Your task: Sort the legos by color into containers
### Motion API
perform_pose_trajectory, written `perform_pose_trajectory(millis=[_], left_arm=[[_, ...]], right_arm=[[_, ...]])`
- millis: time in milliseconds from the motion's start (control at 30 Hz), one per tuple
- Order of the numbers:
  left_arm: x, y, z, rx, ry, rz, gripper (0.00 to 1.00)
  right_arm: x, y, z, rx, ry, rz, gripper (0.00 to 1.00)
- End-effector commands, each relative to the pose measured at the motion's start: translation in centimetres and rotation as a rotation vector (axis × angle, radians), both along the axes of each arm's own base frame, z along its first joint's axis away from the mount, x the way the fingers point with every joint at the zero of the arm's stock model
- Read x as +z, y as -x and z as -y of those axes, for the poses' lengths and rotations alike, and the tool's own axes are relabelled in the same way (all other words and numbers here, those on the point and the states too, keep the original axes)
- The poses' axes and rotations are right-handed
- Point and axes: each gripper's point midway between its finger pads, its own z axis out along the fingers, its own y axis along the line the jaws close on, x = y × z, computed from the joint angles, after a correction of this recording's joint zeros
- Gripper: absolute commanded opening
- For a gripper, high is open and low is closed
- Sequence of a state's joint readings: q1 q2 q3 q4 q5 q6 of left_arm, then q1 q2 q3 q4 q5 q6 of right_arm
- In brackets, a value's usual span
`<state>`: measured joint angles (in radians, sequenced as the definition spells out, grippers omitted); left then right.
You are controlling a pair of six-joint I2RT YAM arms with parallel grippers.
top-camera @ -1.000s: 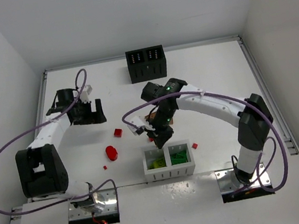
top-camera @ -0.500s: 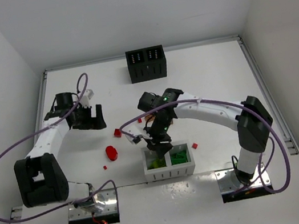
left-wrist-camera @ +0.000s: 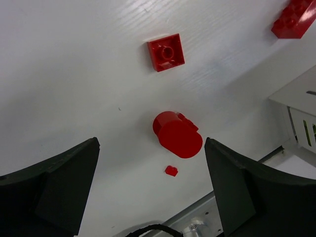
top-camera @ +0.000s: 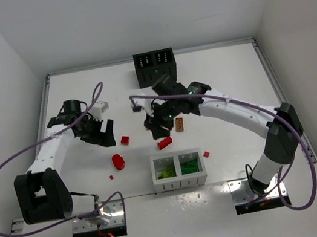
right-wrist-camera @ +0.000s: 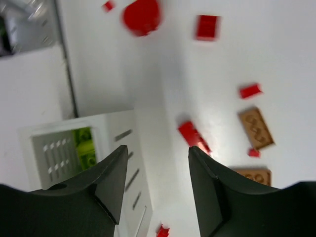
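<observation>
Since the right wrist view is smeared along its top edge, I only get the red round piece (right-wrist-camera: 142, 16) and the red square brick (right-wrist-camera: 206, 26) as blobs well beyond the fingertips. The right gripper (right-wrist-camera: 158, 150) is partly open, with bare table (right-wrist-camera: 163, 74) between the jaws and nothing held. A long red brick (right-wrist-camera: 193, 136) lies right at the tip of the finger on the right of that view. Its end slips behind the finger, so I can't tell if they touch. An orange-brown brick (right-wrist-camera: 255, 128) sits further out on that side, and a second orange-brown brick (right-wrist-camera: 253, 175) is half cut off by the finger. On the other side the white container (right-wrist-camera: 64, 133) is partly hidden behind the other finger, with lime bricks (right-wrist-camera: 85, 145) showing in one compartment.

The left gripper (left-wrist-camera: 150, 148) is spread wide and empty, hovering with the red round piece under the gap and a tiny red bit (left-wrist-camera: 171, 171) closer in. Only a clipped corner of the white container shows past one finger.

From the top camera, the black container (top-camera: 155, 68) sits beyond the right gripper, and its inside is too dark to read.
</observation>
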<state>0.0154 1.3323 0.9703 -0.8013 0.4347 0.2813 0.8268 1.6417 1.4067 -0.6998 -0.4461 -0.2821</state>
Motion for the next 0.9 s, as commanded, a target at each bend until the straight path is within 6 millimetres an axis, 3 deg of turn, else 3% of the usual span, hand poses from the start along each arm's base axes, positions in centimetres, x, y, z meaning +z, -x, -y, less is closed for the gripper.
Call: perform_pose_trajectory(millis=[0, 100, 233, 267, 433, 533, 867], left_arm=[[0.2, 0.0, 0.8, -0.051, -0.055, -0.026, 0.94], [0.2, 0.1, 0.9, -0.056, -0.131, -0.04, 0.92], [-0.3, 1.0, 1.2, -0.088, -0.204, -0.142, 0.9], [-0.5, 0.7, 1.1, -0.085, -0.215, -0.149, 0.9], [-2.3, 3.3, 0.3, -0.157, -0.272, -0.304, 0.81], [-2.6, 3.7, 1.1, -0.251, -0.278, -0.292, 0.79], [-4.7, 5.0, 3.2, -0.556, -0.311, -0.218, 0.98]], right_arm=[[4.0, -6.2, 1.0, -0.342, -0.111, 0.041, 0.53], [3.8, -8.8, 3.4, -0.486, -0.121, 0.001, 0.54], [3.0, -10.5, 5.3, -0.568, -0.136, -0.065, 0.54], [3.1, -10.7, 5.6, -0.573, -0.141, -0.069, 0.54], [2.3, -11.0, 6.8, -0.587, -0.138, -0.082, 0.54], [2.2, -11.0, 7.3, -0.588, -0.134, -0.075, 0.54], [2.1, -10.7, 7.9, -0.557, -0.129, -0.073, 0.54]])
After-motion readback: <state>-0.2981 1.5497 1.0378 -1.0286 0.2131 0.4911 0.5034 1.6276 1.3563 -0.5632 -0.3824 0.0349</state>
